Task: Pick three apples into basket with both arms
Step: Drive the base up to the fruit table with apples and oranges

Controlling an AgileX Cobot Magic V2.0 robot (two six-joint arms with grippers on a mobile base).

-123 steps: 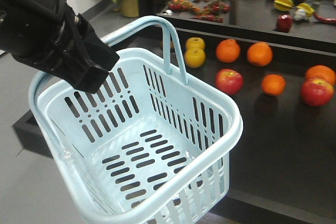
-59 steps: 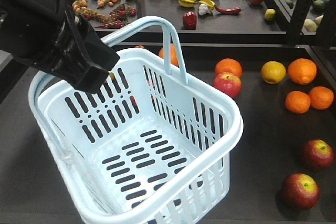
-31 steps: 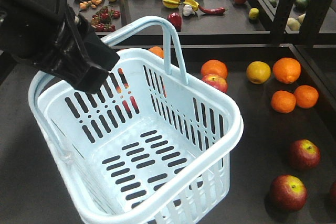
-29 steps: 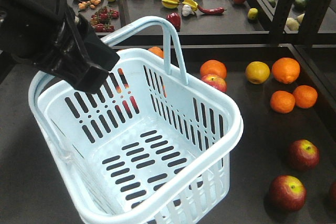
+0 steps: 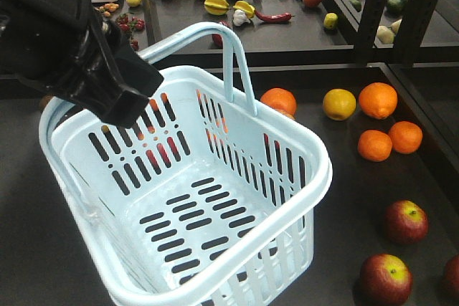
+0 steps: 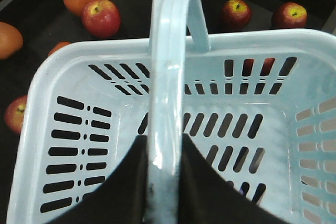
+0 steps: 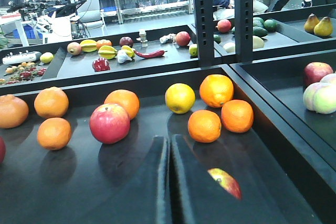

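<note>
My left arm [image 5: 72,41] holds the pale-blue basket [image 5: 215,263] up and tilted, and nothing lies inside it. The left gripper [image 6: 165,148] is shut on the basket's loop handle [image 6: 170,66]. Two red apples [image 5: 405,221] [image 5: 385,278] lie on the dark table at the lower right, and a third apple [image 5: 452,277] is cut by the frame edge. Below the basket the left wrist view shows an apple [image 6: 101,17] and others [image 6: 235,13] [image 6: 289,15]. The right gripper [image 7: 169,148] is shut on nothing, low over the table, with an apple [image 7: 109,123] ahead to its left.
Oranges [image 5: 378,99] [image 5: 374,145] [image 5: 405,136] [image 5: 278,100] and a yellow fruit [image 5: 338,104] lie behind the basket. A raised back shelf [image 5: 287,30] carries mixed fruit. Black uprights [image 5: 369,5] stand at the right. Oranges [image 7: 204,125] [image 7: 237,115] sit ahead of the right gripper.
The whole view has swung: the table's fruit has slid left and down, and the apples at the lower right have come into sight. The basket and left arm keep their place in the frame.
</note>
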